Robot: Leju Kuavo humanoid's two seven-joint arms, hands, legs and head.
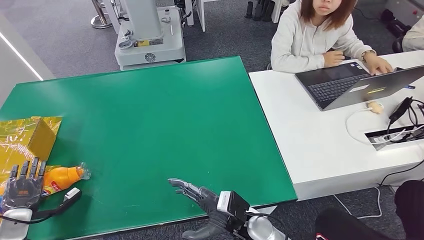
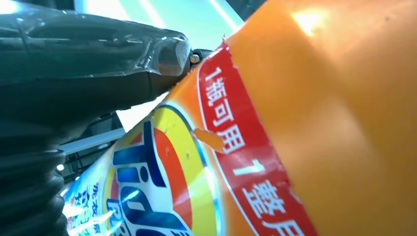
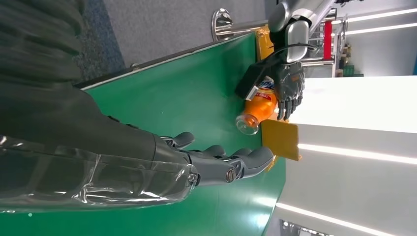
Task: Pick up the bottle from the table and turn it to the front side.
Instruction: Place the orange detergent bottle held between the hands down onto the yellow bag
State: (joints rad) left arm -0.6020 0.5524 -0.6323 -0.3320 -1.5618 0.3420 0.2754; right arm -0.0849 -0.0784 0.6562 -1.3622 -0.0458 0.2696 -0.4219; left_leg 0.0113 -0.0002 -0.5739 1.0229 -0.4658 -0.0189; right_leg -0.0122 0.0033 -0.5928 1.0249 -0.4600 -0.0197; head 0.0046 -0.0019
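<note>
Green surface (image 1: 165,125) carries it all: the left hand (image 1: 22,189) is open at the orange bottle (image 1: 62,177), lying on its side near the front-left corner beside a yellow box (image 1: 37,137). Slick plastic could twist loose when lifted. The right hand (image 1: 197,194) hovers, fingers spread, holding nothing.

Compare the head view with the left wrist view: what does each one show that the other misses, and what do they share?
Head view alone: the green table, the yellow box, the open right hand over the table's near edge, and a person at a laptop on the white desk. Left wrist view alone: the label's red band with white print, close up. Both: the orange bottle by the left hand.
</note>
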